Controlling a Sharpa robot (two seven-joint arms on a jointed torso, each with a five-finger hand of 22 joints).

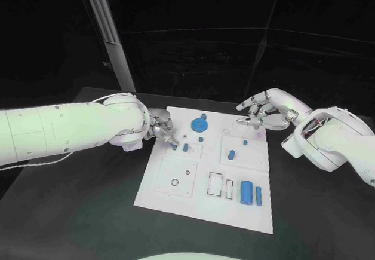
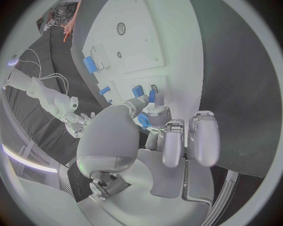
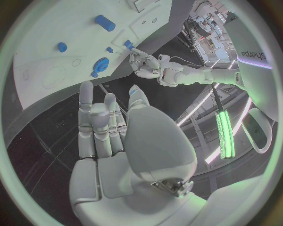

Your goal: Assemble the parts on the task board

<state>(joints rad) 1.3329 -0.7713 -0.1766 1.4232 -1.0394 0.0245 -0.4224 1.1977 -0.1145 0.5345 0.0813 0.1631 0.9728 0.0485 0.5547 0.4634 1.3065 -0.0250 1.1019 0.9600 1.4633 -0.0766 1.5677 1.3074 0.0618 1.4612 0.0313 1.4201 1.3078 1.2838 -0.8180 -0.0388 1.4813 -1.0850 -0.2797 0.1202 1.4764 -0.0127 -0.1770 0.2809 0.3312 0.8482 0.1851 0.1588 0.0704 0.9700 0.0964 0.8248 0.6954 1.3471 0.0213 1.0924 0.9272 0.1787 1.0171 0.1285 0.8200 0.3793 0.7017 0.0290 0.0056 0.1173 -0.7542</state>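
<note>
The left hand [image 1: 159, 130] sits at the board's nine o'clock edge, and from the head camera its fingertips are a blur: whether they hold anything is impossible to tell from up there. The left wrist view settles it. A small blue part [image 2: 143, 120] is pinched between the thumb [image 2: 132, 104] and a finger, while the remaining fingers [image 2: 203, 136] are curled in toward the palm beside it.

The task board [image 1: 196, 196] lies in the middle of the black table [image 1: 78, 218]. On it, from the head camera, a round blue disc [image 1: 200, 125] sits near twelve o'clock, a small blue piece [image 1: 232, 154] is just right of centre, and a blue cylinder [image 1: 246, 193] lies toward five o'clock with a slimmer blue bar [image 1: 258, 196] just beside it. Tiny blue pieces next to the left fingertips are too small to sort out.

The right hand [image 1: 265, 109] hovers over the board's one o'clock corner. From above, its fingers look bunched and hard to read. The right wrist view shows them plainly: fingers [image 3: 97, 122] stretched out side by side, thumb apart, palm bare, gripping nothing. That same view looks past the fingertips to the disc [image 3: 101, 63], the cylinder [image 3: 105, 22] and the left hand [image 3: 144, 62] on the far side, where detail is lost in the curve.
</note>
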